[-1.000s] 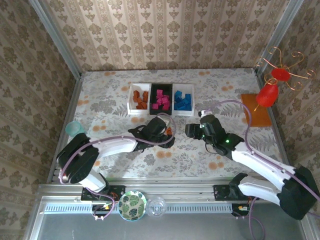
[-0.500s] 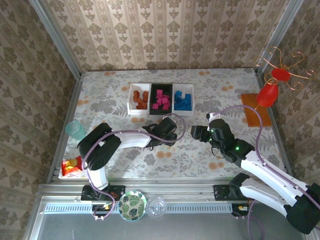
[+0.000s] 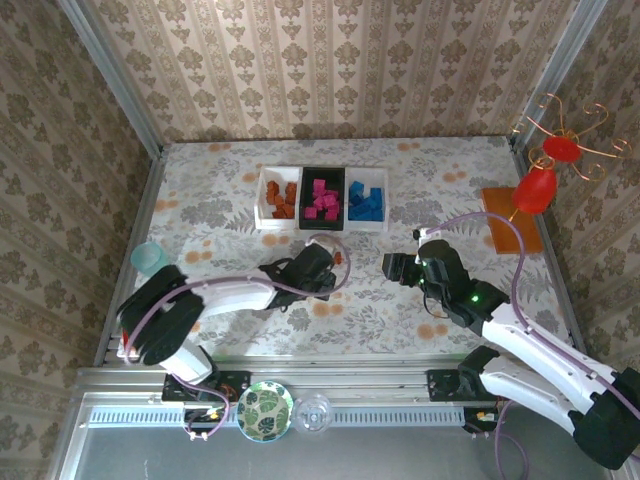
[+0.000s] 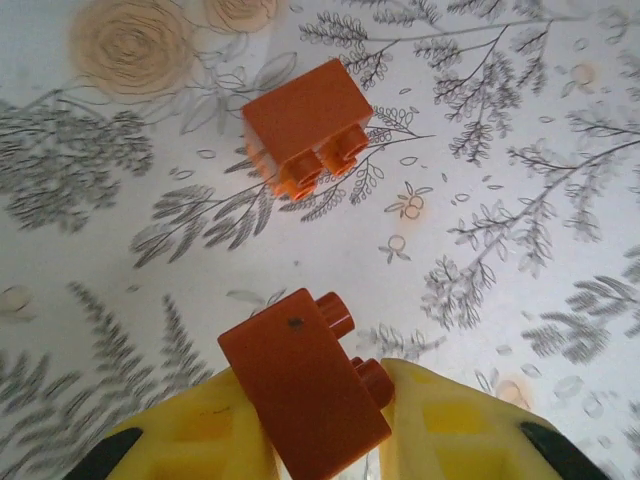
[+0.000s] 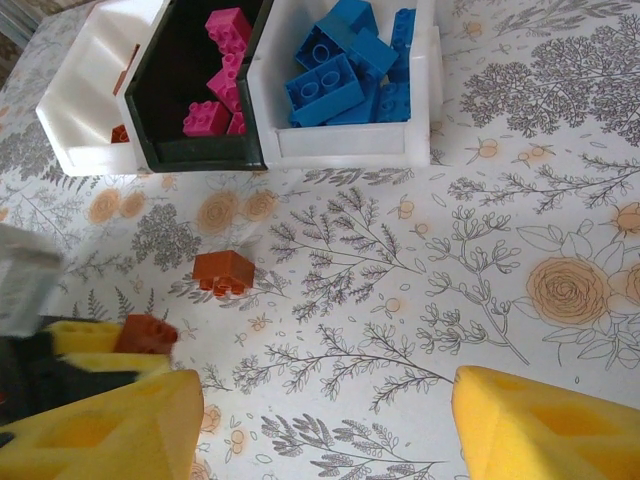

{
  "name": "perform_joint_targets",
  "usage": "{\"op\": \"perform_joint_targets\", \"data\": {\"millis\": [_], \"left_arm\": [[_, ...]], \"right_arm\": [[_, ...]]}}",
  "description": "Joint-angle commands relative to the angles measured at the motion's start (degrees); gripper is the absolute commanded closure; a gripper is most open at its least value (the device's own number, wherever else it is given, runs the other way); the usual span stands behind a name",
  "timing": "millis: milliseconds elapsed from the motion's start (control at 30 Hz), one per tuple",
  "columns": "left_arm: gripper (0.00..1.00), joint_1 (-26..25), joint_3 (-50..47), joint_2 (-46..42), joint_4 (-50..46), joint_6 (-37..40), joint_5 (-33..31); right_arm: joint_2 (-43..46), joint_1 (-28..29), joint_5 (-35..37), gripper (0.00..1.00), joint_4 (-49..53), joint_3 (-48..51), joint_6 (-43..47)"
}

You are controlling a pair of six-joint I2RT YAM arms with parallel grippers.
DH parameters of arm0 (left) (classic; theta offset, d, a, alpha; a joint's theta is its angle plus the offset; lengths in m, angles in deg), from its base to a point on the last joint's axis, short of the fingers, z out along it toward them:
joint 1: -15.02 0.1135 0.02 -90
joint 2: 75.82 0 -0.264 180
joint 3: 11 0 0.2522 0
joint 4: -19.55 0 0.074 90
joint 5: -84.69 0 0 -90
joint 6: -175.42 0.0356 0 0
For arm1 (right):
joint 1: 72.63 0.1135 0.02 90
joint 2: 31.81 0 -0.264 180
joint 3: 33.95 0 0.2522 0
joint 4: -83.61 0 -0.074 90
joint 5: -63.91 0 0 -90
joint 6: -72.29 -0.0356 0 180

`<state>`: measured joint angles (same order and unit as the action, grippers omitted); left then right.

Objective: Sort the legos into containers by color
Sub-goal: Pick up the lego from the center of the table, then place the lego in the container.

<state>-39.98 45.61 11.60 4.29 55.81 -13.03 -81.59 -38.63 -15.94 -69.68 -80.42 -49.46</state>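
The flowered table [image 3: 450,170] carries the three joined containers [image 5: 340,145] toward its far side. The left white bin holds orange-brown bricks [image 3: 283,200], the black middle bin holds pink bricks [image 5: 225,30], and the right white bin holds blue bricks [image 5: 340,70]. In front of the bins, the left gripper [image 4: 325,420] is closed on a held brick [image 4: 300,385]. It is orange-brown and sits between the yellow pads with its studs pointing to the side. The right gripper [image 5: 320,430] hangs near it on the right, its jaws apart and nothing between them. A loose brick [image 4: 305,135], also orange-brown, lies on the table just beyond the held one, in front of the black bin. I judge the sorting almost finished: as far as the pictures show, only these two pieces remain, both for the left white bin.
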Motion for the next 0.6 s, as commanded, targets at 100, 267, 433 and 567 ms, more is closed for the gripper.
{"op": "perform_joint_targets", "data": {"millis": [100,267,433,567], "left_arm": [[0.81,8.5,1.7,-11.3,-7.4,0.8,0.6],[0.80,23.1,10.7,-7.9,-9.3,4.6,5.1],[0.81,28.5,25.4,5.9,-12.1,8.0,6.6],[0.81,31.3,35.3,15.0,-15.0,9.0,5.8]], "right_arm": [[-2.5,-0.2,-0.6,0.32,-3.3,1.0,-1.2],[-4.3,-0.2,-1.1,0.32,-4.5,1.2,-1.6],[-4.3,-0.2,-1.2,0.32,-4.3,1.5,-1.7],[-3.7,-0.2,-1.3,0.32,-3.7,1.6,-1.8]]}}
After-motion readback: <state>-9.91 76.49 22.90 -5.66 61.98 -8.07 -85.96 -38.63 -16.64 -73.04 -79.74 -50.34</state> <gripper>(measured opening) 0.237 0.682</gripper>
